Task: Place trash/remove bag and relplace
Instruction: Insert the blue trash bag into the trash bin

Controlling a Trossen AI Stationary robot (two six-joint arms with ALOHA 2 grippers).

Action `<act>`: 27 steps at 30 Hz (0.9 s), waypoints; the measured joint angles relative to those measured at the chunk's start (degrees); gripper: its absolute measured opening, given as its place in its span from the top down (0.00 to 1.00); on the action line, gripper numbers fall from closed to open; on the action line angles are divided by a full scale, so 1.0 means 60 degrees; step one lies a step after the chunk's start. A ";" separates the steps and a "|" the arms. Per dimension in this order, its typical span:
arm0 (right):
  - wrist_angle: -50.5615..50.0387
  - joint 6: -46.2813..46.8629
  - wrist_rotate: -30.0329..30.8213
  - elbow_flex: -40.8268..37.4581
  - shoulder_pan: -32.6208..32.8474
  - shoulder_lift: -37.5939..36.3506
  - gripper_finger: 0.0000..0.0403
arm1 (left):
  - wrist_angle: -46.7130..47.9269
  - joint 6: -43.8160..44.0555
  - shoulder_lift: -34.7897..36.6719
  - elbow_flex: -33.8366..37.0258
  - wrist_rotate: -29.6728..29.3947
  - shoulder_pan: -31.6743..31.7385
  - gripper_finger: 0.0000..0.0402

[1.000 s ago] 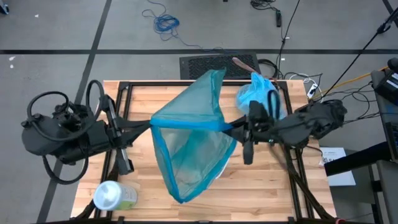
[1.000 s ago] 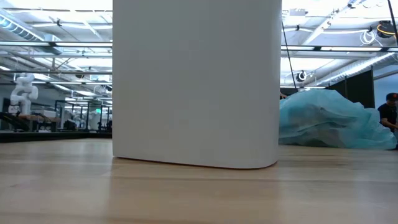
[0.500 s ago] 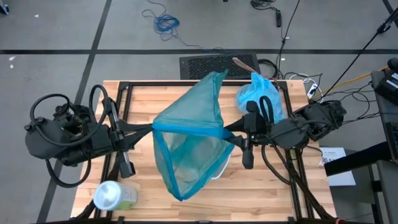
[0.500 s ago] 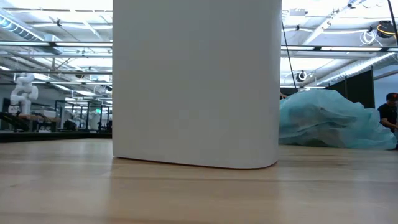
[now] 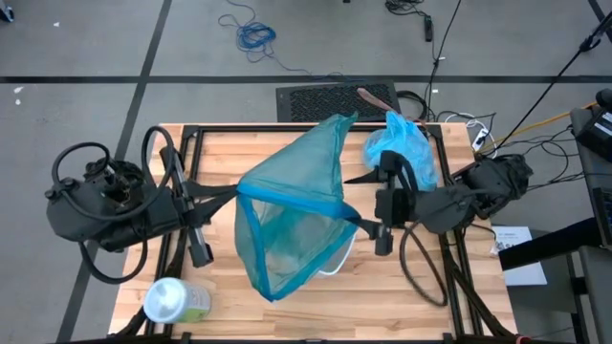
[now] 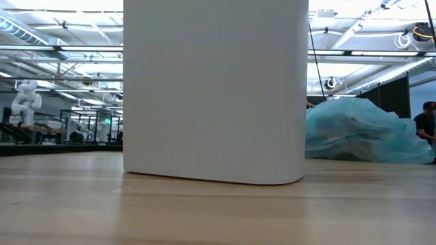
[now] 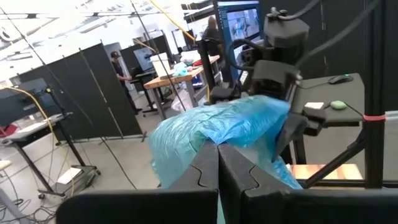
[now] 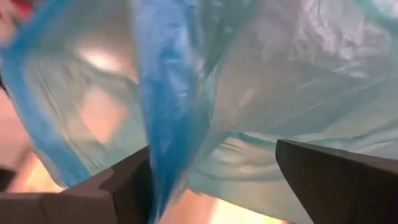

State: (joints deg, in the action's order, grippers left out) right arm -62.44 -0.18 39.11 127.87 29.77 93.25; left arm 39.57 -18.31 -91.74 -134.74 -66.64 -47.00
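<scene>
Left fingers (image 5: 232, 192): clenched on one corner of the teal bag (image 5: 292, 215); in my wrist view they (image 7: 217, 167) press together with plastic bunched just past them
Right fingers (image 5: 360, 223): spread wide, not pinching; in my wrist view the bag's darker rim band runs against one finger (image 8: 127, 182), so I judge it is hooked there rather than gripped
Teal bag: held up between my two arms, mouth pulled open, its rim line running left to right from one set of fingers to the other
Bin (image 6: 214, 88): white, on the counter (image 5: 215, 158), directly under the teal bag; only an edge (image 5: 337, 263) shows past the plastic
Key relation: the open mouth sits above the bin, so the coming move is mostly downward, the right arm nearer
Pale bag (image 5: 397, 143): bunched at the far right of the counter, just beyond my right arm, apart from the bin
</scene>
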 joint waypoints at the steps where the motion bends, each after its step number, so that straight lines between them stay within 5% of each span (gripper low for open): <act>1: -0.0156 -0.0387 0.0243 0.0000 0.0073 0.0000 0.23 | 0.0004 0.0000 0.0000 0.0000 0.0004 0.0022 1.00; 10: -0.0580 -0.2670 0.3065 0.0000 0.1220 -0.0004 0.23 | 0.0000 -0.0009 0.0000 0.0002 0.0070 0.0022 1.00; 22: -0.0836 -0.3841 0.3297 0.0004 0.2907 0.0793 0.23 | 0.0000 -0.0007 0.0000 0.0000 0.0070 0.0029 1.00; 27: -0.1646 -0.4281 0.4145 0.0004 0.3063 0.1873 0.23 | -0.0004 0.0004 0.0000 0.0004 0.0070 0.0150 1.00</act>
State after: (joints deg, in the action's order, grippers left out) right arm -72.32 -25.87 63.98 127.90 48.15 104.49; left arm 39.55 -18.28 -91.74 -134.72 -66.22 -46.10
